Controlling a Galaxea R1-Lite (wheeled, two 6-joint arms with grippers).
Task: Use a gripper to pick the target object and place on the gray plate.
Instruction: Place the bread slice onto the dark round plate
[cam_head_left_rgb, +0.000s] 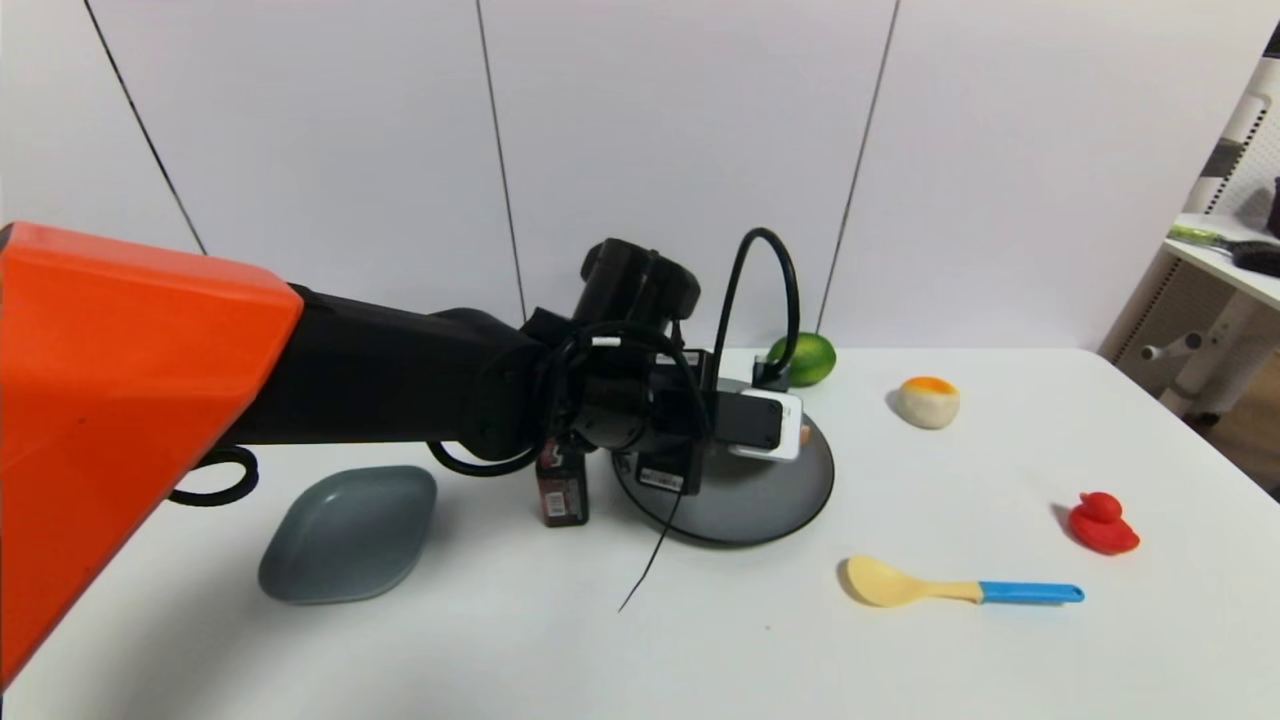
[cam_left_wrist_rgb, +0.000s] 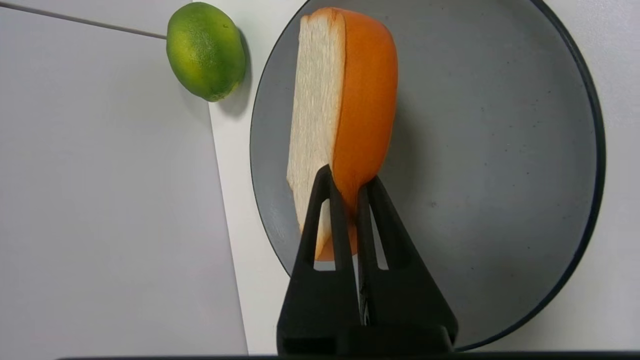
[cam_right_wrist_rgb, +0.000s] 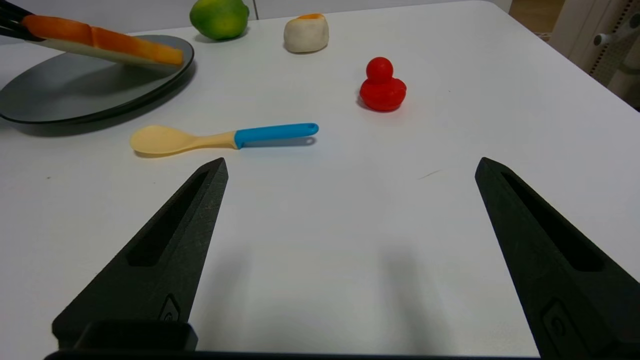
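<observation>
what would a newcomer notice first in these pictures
The big orange-and-black left arm reaches across the table, its left hand shut on a bread slice held over the gray plate. A red duck sits near the table's right edge.

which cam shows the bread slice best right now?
Left wrist view. The bread slice is in the upper middle of the frame, white face and orange crust clear, pinched by the left end effector over the gray plate. Right wrist view shows it edge-on, far off. In the head view the arm hides nearly all of it.
</observation>
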